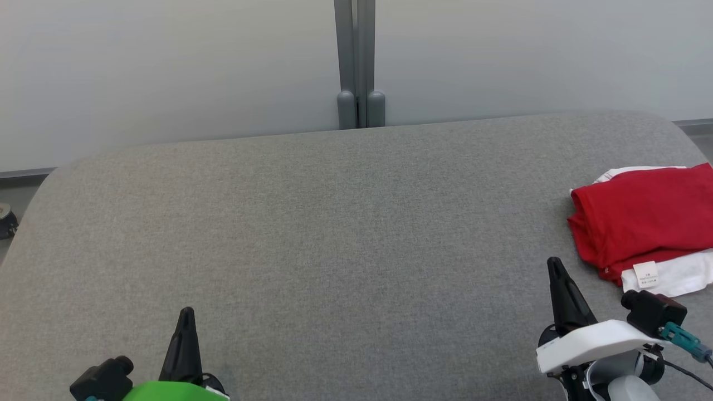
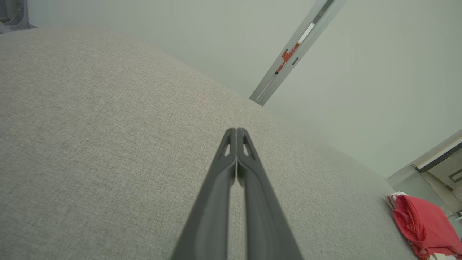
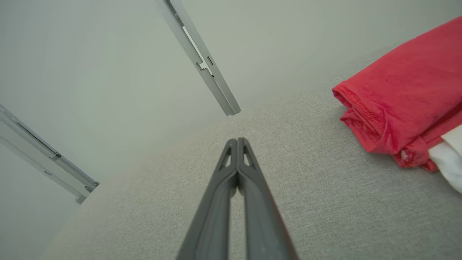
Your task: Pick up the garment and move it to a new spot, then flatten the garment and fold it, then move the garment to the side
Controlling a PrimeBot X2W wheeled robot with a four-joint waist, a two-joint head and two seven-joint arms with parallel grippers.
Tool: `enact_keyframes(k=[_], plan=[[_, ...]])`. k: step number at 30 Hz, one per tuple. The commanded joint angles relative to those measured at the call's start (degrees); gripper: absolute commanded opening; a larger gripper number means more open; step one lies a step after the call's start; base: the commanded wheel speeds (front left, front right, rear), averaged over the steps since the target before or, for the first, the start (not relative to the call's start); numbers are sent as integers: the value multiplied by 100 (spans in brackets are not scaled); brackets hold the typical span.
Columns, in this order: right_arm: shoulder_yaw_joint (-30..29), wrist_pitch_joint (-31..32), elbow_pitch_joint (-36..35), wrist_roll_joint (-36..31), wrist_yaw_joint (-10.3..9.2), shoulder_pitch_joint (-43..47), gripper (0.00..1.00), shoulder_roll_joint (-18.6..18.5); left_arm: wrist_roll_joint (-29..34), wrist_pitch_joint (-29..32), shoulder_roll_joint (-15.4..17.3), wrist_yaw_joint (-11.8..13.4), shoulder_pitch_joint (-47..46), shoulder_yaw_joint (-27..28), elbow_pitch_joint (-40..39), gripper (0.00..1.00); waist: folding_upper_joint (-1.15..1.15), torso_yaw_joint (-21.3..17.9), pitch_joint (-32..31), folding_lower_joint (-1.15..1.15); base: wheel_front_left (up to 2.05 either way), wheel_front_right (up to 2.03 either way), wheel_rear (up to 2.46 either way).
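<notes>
The red and white garment (image 1: 640,217) lies folded on the right side of the grey table (image 1: 334,223). Its rounded fold faces the middle, and its other end runs off the picture. The right gripper (image 1: 553,262) is near it, pinched closed and holding nothing. The left gripper (image 1: 186,312) is far away, also closed and empty.

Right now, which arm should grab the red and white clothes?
Probably right: the right gripper sits beside the folded red-and-white cloth garment; the left gripper is far across the grey fabric surface.
</notes>
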Motion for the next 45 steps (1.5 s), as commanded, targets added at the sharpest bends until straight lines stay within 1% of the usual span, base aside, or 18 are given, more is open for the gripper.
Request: enact_keyframes(k=[1,20,45], plan=[[-52,56,-65,236,0,-188,0,-12,-222,58,42,-28,-204,60,-63,0,0,0,4,0,0,0,0],[-265,474,-21,1790,0,-286,0,-10,-1627,463,64,-105,-444,278,19,0,0,-2,54,0,0,0,0],[-488,914,29,3404,1,-384,0,-6,-3071,898,75,-178,-701,518,106,0,0,-4,120,0,0,0,0]])
